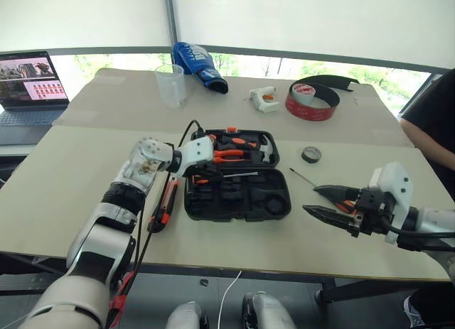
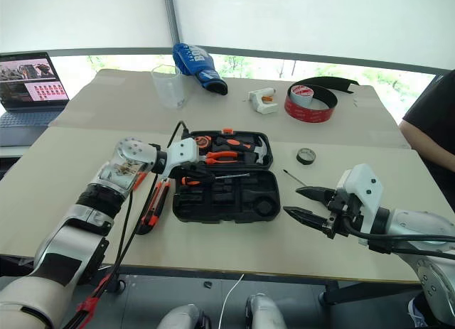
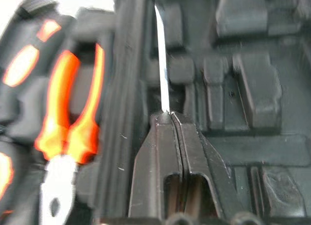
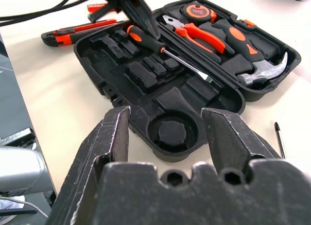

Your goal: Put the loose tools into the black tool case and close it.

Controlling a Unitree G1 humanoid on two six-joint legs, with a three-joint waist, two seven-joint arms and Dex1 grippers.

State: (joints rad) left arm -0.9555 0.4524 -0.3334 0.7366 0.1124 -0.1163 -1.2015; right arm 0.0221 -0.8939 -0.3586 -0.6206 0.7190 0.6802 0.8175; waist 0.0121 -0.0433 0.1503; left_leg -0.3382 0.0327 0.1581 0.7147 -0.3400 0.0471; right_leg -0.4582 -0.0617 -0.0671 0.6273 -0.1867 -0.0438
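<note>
We see our right gripper (image 1: 321,200) splayed wide and empty at 4 o'clock of the open black tool case (image 1: 238,195). Our left gripper (image 4: 141,22), pinched shut, reaches in from 9 o'clock over the orange-and-black screwdriver (image 4: 165,51), which lies along the hinge, blade toward 3 o'clock. The utility knife (image 1: 166,205) lies at 9 o'clock, the small black tape roll (image 1: 311,155) at 2 o'clock.

We're looking at a lab-style test bench: paper-covered table (image 1: 85,173), laptop (image 1: 30,84) running, blinds (image 1: 298,20) hanging over the windows behind.
</note>
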